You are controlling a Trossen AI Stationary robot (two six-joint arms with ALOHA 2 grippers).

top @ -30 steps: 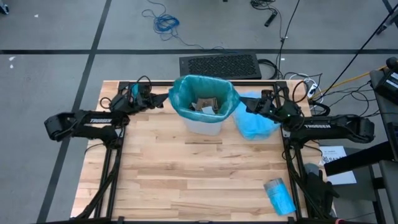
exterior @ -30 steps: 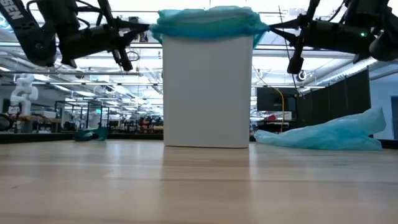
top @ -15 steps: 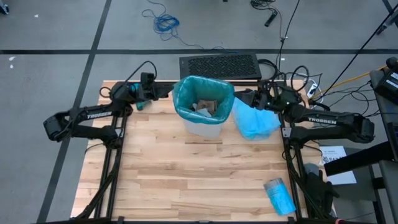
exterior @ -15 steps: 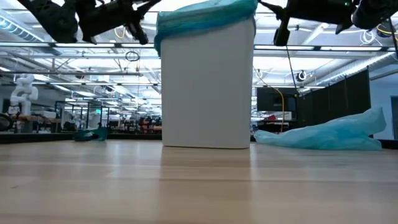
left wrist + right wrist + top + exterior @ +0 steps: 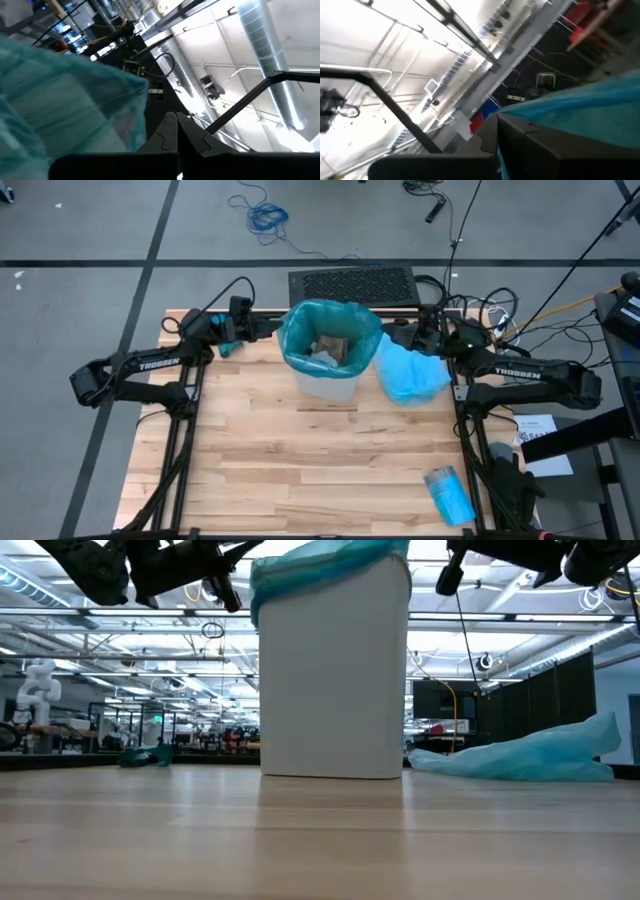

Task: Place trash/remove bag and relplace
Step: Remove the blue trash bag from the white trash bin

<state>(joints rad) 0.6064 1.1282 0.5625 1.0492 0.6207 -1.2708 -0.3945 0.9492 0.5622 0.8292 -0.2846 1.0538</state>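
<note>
Pinching the teal bag point(image 5: 330, 330)'s rim from the right at upper centre of the high view, my right gripper, with my left gripper point(image 5: 262, 329) shut beside the bag, keeps jaws clamped shut to lift it, trash point(image 5: 328, 350) inside, from the white bin point(image 5: 333, 670).

Overhead camera looks straight down, low camera looks level; both share the bin point(image 5: 329, 365), wrist cameras tilt ceilingward.
</note>
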